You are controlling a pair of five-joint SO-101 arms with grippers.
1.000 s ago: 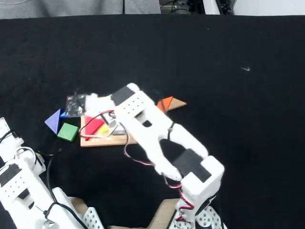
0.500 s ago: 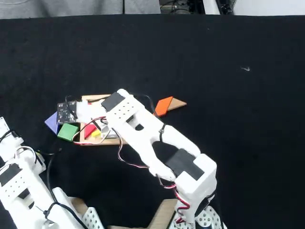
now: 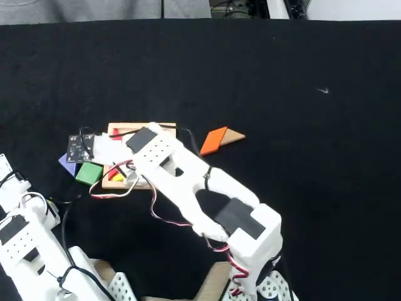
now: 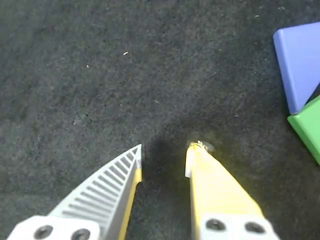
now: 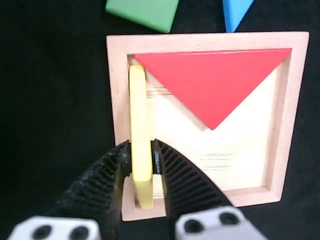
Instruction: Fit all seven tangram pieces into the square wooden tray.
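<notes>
Jaws around yellow piece (image 5: pixel 138 107) in tray (image 5: pixel 116 85)

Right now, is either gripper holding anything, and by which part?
The right gripper pinches the yellow piece across its flat faces near one end. The left gripper is open, empty.
</notes>
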